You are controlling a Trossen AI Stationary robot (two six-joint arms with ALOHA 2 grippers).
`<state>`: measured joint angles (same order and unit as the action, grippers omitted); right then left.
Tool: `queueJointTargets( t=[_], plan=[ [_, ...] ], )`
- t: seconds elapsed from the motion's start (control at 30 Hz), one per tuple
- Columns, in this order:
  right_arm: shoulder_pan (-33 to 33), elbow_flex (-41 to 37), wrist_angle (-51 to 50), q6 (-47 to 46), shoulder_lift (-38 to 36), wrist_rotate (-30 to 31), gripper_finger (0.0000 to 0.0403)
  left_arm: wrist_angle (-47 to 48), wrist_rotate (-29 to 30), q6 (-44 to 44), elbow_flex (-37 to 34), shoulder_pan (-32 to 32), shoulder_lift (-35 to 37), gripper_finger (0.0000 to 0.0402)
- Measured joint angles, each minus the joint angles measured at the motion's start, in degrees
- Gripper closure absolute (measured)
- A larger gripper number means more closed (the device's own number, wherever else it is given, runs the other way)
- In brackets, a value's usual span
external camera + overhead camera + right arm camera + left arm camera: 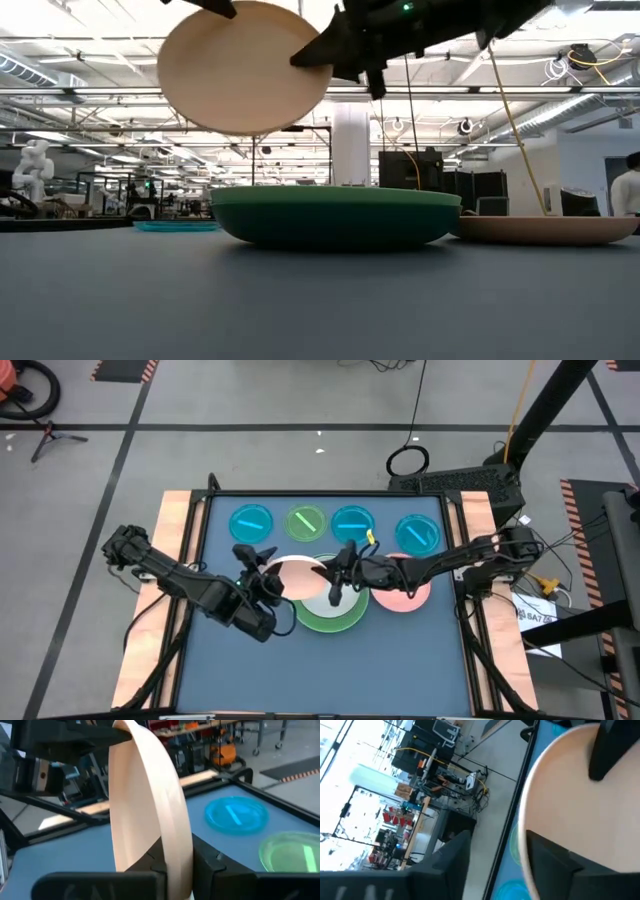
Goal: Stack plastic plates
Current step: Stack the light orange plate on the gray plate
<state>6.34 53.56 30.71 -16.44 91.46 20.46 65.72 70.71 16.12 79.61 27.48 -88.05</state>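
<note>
Right gripper (175, 865) is clamped on the rim of the cream plate (297, 572), fingers pinching its edge from both faces in the right wrist view. Left gripper (258, 568) is at the opposite edge of that same plate w/ its fingers spread apart; one finger (555, 865) lies across the plate's face, and whether it touches can't be told.

Largest to smallest, all placed rel. to the green stack:

- Table (330, 670): dark blue-grey top, both arms reaching in from its two sides.
- Green stack (330, 615): light green plate w/ a pale grey plate (322, 598) on top, about mid-table; in the low view its dark green side (335, 222) sits flat on the surface.
- Cream plate: held in the air above the stack, toward its left/far side, tilted w/ its round face (243, 68) showing in the low view. Clear of the stack, not touching.
- Pink plate (412, 595): flat on the table just right of the stack, partly under the right arm.
- Small translucent plates: a row along the far edge, beyond the stack — cyan (251, 523), lime (306, 522), cyan (352, 523), cyan (419, 532). All flat, apart from each other and from the stack.
</note>
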Motion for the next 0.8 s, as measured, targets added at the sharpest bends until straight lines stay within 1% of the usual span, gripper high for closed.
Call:
queueJointTargets(
  t=[0.07,0.17,0.23,0.3,0.4,0.5,0.57,0.63,0.73,0.8],
  plan=[
    [-0.51,0.02,-4.84,-1.22,-2.26,-0.04,0.0369,0.05,0.24,-2.12,0.00,-0.19,0.00,0.0193],
    [-2.06,0.08,-13.85,-3.88,-6.13,-0.58,0.0369,1.07,1.89,-5.21,0.00,-0.21,0.61,0.0182],
    [-3.53,0.04,-19.99,-6.44,-8.34,-3.67,0.0369,1.58,2.52,-5.96,0.11,-0.69,1.03,0.0179],
    [-5.43,-0.04,-25.93,-9.76,-10.65,-7.68,0.0369,5.05,2.46,-4.21,-0.01,-0.97,1.81,0.0179],
    [-8.68,0.08,-32.78,-14.54,-13.11,-14.27,0.0369,11.00,3.43,1.22,0.00,-1.88,3.27,0.0179],
    [-11.04,0.04,-38.15,-16.68,-13.04,-17.79,0.0369,16.55,5.60,8.68,0.00,-1.90,4.57,0.0179],
    [-12.26,-0.04,-40.81,-17.75,-12.65,-18.90,0.0369,19.30,8.32,13.70,-0.05,-1.85,4.81,0.0179],
    [-13.26,-0.04,-41.14,-18.36,-12.04,-19.23,0.0369,21.87,11.88,21.56,-1.79,-1.48,5.50,0.0179],
    [-14.25,-0.04,-42.15,-18.93,-11.11,-19.06,0.0367,23.60,17.95,31.57,-6.71,-1.61,6.71,0.0179],
    [-14.65,-0.04,-42.18,-19.47,-10.87,-19.10,0.0349,24.19,18.87,36.51,-9.91,-1.84,6.98,0.0179]
  ],
)
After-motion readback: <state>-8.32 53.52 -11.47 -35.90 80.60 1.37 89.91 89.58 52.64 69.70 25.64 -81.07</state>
